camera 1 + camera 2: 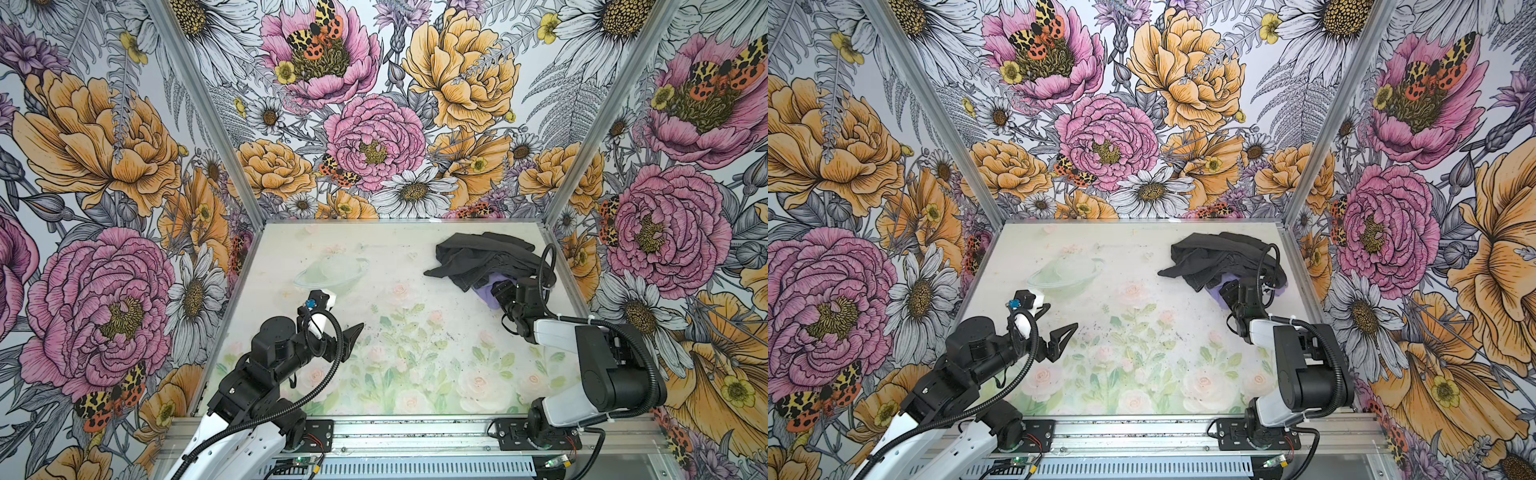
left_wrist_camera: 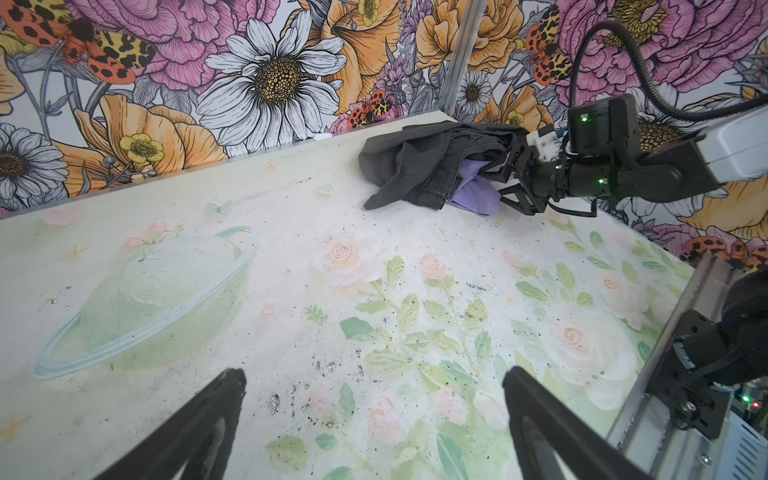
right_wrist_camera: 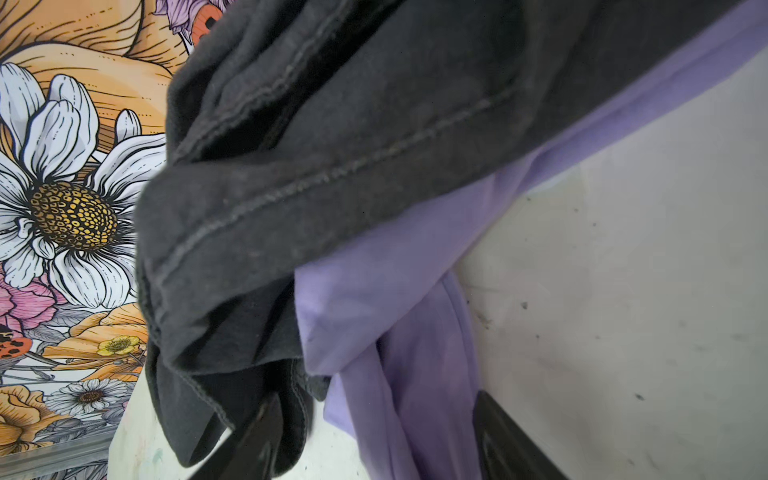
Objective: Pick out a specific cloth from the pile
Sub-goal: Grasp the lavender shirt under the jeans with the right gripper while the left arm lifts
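Note:
The pile of black and charcoal garments lies at the far right of the table, one piece with stitched seams. The lavender cloth pokes out from under the pile's near edge. My right gripper is at that edge, open, its jaws on either side of the hanging purple fold. One finger touches the fold; the other is against dark fabric. My left gripper hovers open and empty over the table's left middle.
Floral walls enclose the table on three sides; the right wall stands close behind the pile. An aluminium rail with both arm bases runs along the near edge. The tabletop bears a printed planet and roses.

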